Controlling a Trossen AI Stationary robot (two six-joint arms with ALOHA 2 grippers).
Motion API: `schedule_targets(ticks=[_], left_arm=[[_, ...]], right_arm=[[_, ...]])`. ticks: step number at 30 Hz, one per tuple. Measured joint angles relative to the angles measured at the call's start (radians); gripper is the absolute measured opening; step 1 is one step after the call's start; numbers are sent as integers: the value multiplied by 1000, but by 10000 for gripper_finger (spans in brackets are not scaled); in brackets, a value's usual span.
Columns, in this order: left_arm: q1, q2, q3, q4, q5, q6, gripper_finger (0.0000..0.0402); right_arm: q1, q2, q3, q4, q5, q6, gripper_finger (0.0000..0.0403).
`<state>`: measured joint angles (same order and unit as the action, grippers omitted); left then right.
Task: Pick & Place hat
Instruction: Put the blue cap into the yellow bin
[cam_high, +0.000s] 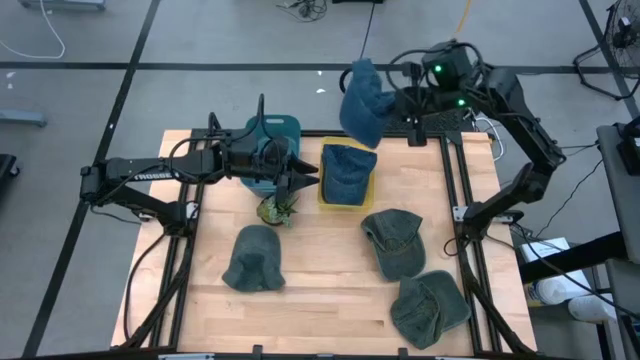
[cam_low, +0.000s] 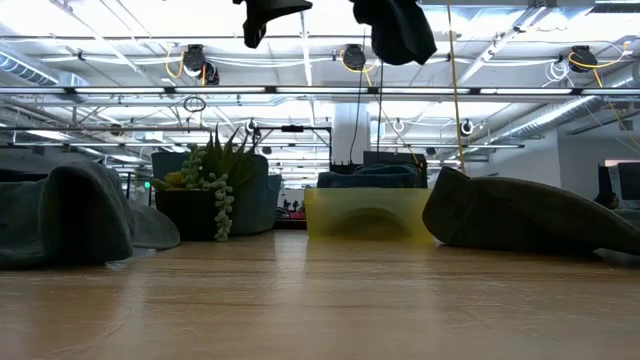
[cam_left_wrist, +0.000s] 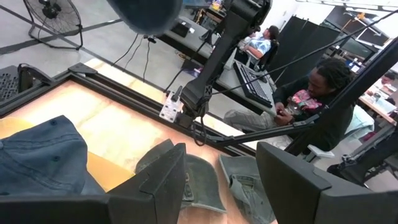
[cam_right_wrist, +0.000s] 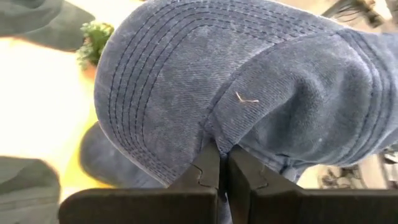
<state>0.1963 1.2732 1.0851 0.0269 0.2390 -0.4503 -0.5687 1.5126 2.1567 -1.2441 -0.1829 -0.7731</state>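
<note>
Your right end effector is clamped on the blue denim hat, stitched brim hanging, above the bench's far edge. The yellow bin holds another blue hat. Left end effector stands open, empty.

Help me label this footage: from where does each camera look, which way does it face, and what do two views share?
High view: overhead, straight down on the table; both arms show.
Low view: at tabletop height, level across toward the yellow bin; the lifted blue hat hangs from above.
Left wrist view: past the left gripper, fingers apart, toward green hats and a seated person.
Right wrist view: along the right gripper, pinching the blue hat.
Shared: high and low views both show the potted plant.
</note>
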Motion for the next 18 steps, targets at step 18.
schedule_targets(ticks=[18], left_arm=[[0, 0, 0, 23, 0, 0, 202]], right_arm=[[107, 110, 3, -169, 88, 61, 0]])
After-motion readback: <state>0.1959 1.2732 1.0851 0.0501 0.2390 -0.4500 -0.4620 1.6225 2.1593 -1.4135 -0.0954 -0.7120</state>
